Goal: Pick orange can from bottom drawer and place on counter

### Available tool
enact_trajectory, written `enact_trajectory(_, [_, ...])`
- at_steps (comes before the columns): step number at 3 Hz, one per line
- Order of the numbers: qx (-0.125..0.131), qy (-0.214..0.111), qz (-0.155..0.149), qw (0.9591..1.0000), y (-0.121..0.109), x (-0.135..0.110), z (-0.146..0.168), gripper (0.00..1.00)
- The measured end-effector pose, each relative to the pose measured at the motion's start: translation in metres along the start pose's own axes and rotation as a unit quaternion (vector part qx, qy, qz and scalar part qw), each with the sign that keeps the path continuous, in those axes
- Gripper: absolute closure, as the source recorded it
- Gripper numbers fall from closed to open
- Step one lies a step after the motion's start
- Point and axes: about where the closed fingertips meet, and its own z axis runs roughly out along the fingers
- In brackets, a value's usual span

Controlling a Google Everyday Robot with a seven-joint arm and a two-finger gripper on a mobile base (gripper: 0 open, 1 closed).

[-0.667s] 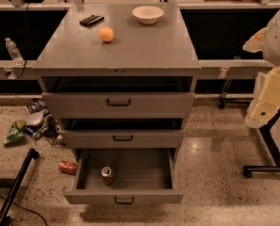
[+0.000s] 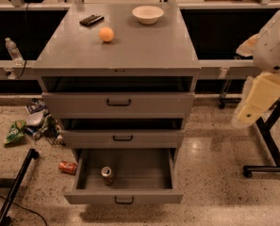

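Below-left of the hand (image 2: 243, 116), orange can (image 2: 107, 175) sits, apparently upright, in drawer (image 2: 144, 172).

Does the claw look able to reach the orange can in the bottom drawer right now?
Probably yes. The bottom drawer is pulled open and the orange can stands uncovered inside, left of middle. The claw hangs off to the right, well above it.

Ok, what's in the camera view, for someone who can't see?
A small orange-brown drink can sits in the open bottom grey metal drawer. The robot's pale pincer hangs off to the right, apart from it. An orange ball and white bowl sit on the grey counter.
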Motion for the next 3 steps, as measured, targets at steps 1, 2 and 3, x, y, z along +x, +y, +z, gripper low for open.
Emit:
enact_trajectory(1, [-0.026, -0.056, 0.011, 0.9980, 0.008, -0.015, 0.071, 0.00])
enact_trajectory(2, [-0.050, -0.109, -0.006, 0.9928, 0.017, -0.039, 0.153, 0.00])
enact_trajectory(3, [-0.054, -0.155, -0.006, 0.9864, 0.018, -0.070, 0.222, 0.00])
